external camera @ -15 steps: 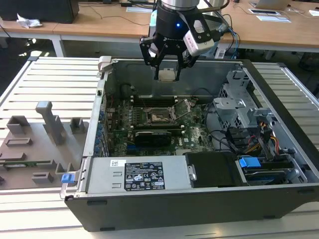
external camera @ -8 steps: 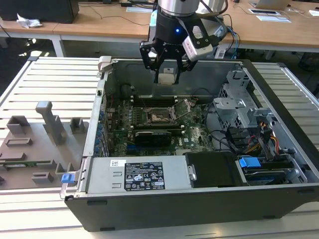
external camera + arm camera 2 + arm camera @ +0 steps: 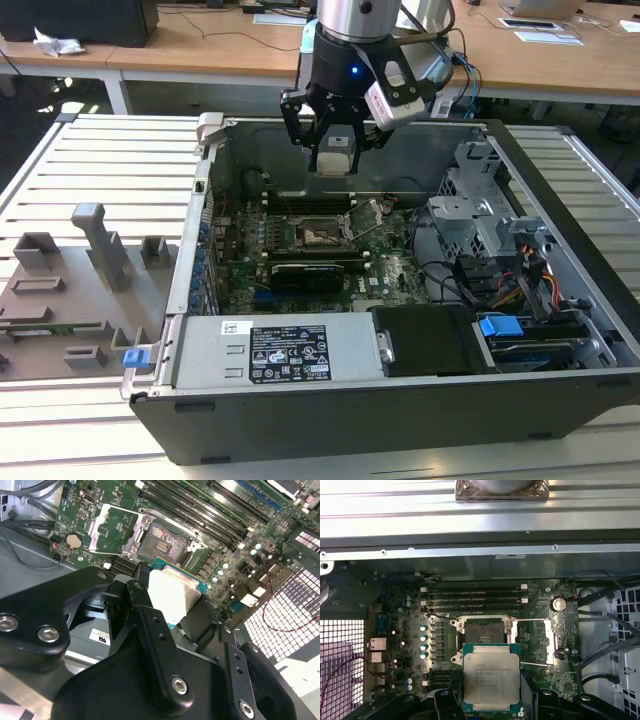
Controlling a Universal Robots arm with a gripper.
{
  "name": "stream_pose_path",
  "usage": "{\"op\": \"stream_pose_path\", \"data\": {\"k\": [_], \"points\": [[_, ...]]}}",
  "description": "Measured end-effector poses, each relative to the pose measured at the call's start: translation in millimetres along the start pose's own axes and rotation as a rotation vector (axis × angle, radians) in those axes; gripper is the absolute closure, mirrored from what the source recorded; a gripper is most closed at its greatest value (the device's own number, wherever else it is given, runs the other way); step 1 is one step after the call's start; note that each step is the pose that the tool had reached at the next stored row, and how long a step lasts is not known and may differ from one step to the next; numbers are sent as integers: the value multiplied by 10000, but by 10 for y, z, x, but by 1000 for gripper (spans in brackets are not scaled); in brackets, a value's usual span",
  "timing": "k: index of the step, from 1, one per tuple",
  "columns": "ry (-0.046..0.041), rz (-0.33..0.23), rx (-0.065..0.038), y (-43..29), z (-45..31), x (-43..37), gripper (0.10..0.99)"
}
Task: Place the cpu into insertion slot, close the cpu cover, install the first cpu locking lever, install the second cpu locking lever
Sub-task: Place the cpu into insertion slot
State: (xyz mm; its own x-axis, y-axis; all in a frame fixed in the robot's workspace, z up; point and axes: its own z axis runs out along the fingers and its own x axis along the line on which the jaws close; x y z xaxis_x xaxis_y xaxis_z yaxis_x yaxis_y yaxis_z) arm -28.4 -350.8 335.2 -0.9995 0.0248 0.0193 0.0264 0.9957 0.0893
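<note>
Gripper (image 3: 333,152) hangs over the open computer case (image 3: 560,400), above the motherboard (image 3: 390,270).

Fingers (image 3: 446,699) are drawn in to chip width and pinch the cpu (image 3: 491,677) by two opposite edges. Its metal top faces the first wrist camera, with a green rim showing round it. In the second wrist view the cpu (image 3: 172,596) is held clear of the board, not touching it.

Insertion slot (image 3: 482,629) is bare, with the pin grid glinting and nothing seated in it. The cpu cover (image 3: 548,639) is swung open to one side of the slot, near the coin battery (image 3: 558,603). In the exterior view the slot (image 3: 322,236) sits below the gripper, and the cover (image 3: 372,214) lies toward the exterior view's right of it.

Writing: several lines of dark print run across the cpu top (I see lines, not characters). A black-and-white sticker (image 3: 288,365) lies on the power supply (image 3: 200,360) at the near wall, its print too fine to read.

Grey holder tray (image 3: 60,300) lies outside the case, at the exterior view's left.
</note>
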Motion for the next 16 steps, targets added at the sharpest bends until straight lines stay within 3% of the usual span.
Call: {"op": "stream_pose_path", "data": {"k": [16], "points": [[-1,0,-1,-14,154,-3,545]]}}
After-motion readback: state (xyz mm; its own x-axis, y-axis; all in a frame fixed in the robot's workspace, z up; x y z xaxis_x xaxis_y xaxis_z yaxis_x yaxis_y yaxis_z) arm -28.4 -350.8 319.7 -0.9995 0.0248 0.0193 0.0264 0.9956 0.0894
